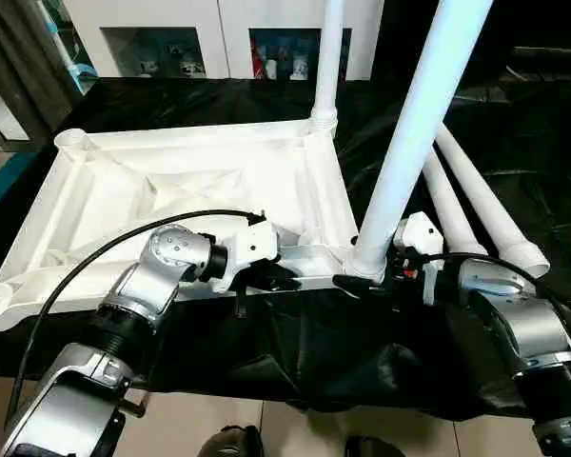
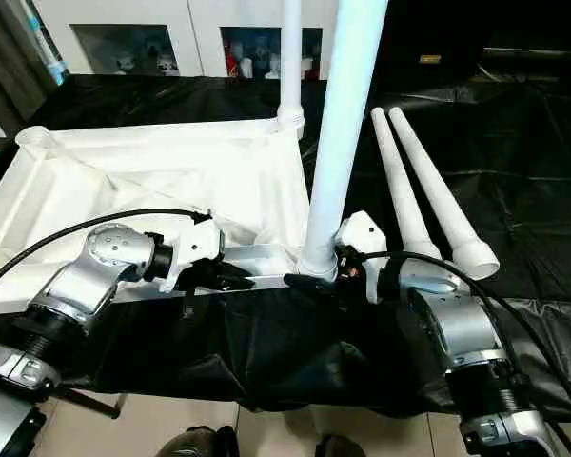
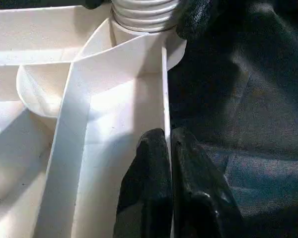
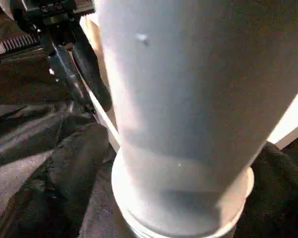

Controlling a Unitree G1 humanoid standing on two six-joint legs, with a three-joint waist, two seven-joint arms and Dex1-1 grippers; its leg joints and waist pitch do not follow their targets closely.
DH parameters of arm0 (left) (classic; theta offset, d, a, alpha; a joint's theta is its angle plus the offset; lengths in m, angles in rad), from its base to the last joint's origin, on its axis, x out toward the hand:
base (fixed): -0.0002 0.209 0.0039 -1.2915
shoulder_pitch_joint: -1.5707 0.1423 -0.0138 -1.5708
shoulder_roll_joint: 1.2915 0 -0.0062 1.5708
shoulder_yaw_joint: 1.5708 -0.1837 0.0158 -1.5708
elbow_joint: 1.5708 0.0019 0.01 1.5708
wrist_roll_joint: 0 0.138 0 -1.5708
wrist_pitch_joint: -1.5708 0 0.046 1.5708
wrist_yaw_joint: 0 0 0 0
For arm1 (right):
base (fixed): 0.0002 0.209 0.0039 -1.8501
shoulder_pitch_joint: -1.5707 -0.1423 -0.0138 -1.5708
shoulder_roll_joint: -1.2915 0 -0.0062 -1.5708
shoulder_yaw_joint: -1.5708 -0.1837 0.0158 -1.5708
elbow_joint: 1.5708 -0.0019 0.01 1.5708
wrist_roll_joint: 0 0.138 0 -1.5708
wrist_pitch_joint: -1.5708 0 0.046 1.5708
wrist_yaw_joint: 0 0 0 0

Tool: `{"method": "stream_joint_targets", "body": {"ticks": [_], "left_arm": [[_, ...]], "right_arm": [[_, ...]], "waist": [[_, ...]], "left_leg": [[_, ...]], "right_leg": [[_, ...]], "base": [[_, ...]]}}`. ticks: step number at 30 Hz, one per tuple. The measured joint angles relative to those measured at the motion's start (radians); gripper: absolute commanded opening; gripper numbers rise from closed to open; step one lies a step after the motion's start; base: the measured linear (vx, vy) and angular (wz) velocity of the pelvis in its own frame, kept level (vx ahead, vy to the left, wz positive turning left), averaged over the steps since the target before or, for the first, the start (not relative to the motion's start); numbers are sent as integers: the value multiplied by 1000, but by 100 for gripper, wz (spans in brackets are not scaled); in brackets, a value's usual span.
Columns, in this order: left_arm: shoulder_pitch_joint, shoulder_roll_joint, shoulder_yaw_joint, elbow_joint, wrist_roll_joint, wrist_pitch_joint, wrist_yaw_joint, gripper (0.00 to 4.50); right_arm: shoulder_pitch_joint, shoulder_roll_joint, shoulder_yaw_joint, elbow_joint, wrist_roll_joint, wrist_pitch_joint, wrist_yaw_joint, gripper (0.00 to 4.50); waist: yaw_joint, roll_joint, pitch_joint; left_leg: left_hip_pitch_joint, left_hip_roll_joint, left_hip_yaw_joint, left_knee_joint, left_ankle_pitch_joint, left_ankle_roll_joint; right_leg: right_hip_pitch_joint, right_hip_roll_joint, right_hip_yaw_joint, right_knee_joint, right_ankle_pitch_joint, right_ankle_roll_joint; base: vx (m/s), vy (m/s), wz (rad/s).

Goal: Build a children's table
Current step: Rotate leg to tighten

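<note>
While the upturned top (image 1: 200,181) lies on a black cloth (image 1: 305,362), the left gripper (image 3: 167,163) pinches its near rim. Right gripper (image 1: 366,284), jaws spread, flanks the leg (image 1: 409,143) standing in the near socket. Plastic looks light, stiff, slick; hold low.

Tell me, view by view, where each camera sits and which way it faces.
Left and right eye views: on the head, looking forward and down at the upturned table top over both silver forearms.
Left wrist view: along the left tool, shut on the top's rim.
Right wrist view: along the right tool, close against the near leg.
Shared: both wrist views show that leg's base in its corner socket.
</note>
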Motion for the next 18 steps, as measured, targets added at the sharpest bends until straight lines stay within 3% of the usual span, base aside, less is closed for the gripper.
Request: {"method": "stream_joint_targets", "body": {"ticks": [3,11,18], "left_arm": [[0,3,0,0,0,0,-6,0],[0,5,-1,1,-1,0,-11,0],[-2,4,4,15,-1,13,0,0]], "right_arm": [[0,-2,-1,0,0,0,1,364],[1,0,-4,0,1,3,-2,289],[22,41,-26,0,13,11,-55,278]], "waist": [[0,0,0],[0,0,0],[-1,1,-1]], "left_leg": [[0,0,0,0,0,0],[0,0,0,0,0,0],[4,0,0,0,0,0]], "right_leg": [[0,0,0,0,0,0],[0,0,0,0,0,0],[4,0,0,0,0,0]], "base": [[0,0,0],[0,0,0],[0,0,0]]}}
